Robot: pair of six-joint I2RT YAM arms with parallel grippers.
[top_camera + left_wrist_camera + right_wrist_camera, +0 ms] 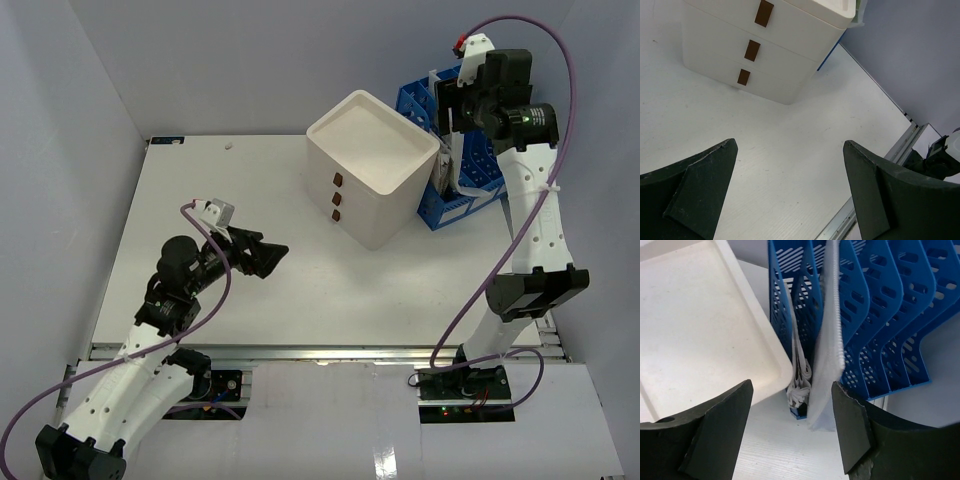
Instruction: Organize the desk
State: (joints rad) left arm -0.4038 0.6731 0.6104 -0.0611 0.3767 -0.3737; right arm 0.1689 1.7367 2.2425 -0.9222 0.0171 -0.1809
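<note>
Judging from how things lie, the tidying looks nearly finished. The desk [200,190] fills the middle of the overhead view, with its metal rail at the near edge just ahead of the arm bases. The white three-drawer box [370,180] stands on it right of centre, and the blue file rack [478,178] sits just behind the box at the far right.

All three drawers look flush and shut in the left wrist view. The only loose thing I can make out on the bare top is a small white speck [230,146] near the far edge, too small to identify.

The right gripper [790,385] hangs over the rack's nearest slots. Its jaws are apart, one on either side of a white flat item with a ribbed edge [827,340], which stands upright in a slot. The item lies close to one finger and well clear of the other, so nothing is clamped. Whether the item is fully seated I cannot tell. A bundle of white folded sheets [797,375] sits in the slot beside it, nearer the box.

The left gripper [790,145] hovers well above bare desk on the left. Its jaws are spread as wide as they go and hold nothing.

What seems left is settling that upright item in its slot, possibly clearing the speck, and getting both arms out of the way.
</note>
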